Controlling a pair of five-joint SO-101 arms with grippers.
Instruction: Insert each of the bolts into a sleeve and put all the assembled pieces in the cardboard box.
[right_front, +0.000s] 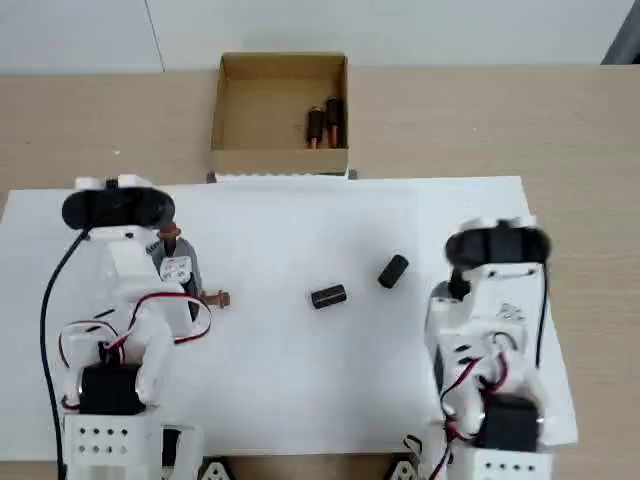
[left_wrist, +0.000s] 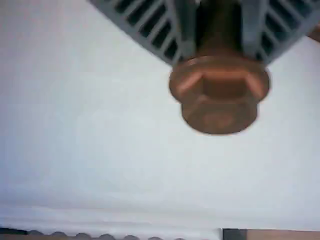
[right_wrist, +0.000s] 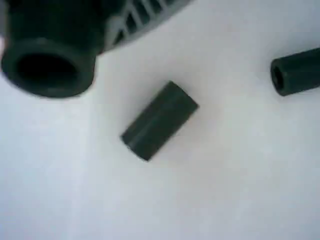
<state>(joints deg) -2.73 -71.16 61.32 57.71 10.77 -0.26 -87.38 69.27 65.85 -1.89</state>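
My left gripper (left_wrist: 220, 27) is shut on a copper bolt (left_wrist: 219, 95), whose hex head faces the wrist camera just above the white sheet. From above, this gripper (right_front: 172, 248) is at the sheet's left side, and a second copper bolt (right_front: 216, 298) lies just to its right. My right gripper (right_wrist: 62, 27) is shut on a black sleeve (right_wrist: 47, 65) with its open bore toward the camera. Two more black sleeves (right_front: 328, 297) (right_front: 393, 271) lie loose mid-sheet, left of the right arm (right_front: 497, 247). The cardboard box (right_front: 232, 110) holds two assembled pieces (right_front: 324, 124).
A white sheet (right_front: 280, 380) covers most of the wooden table. The box stands just beyond the sheet's far edge. Red and white cables loop along both arms over the sheet.
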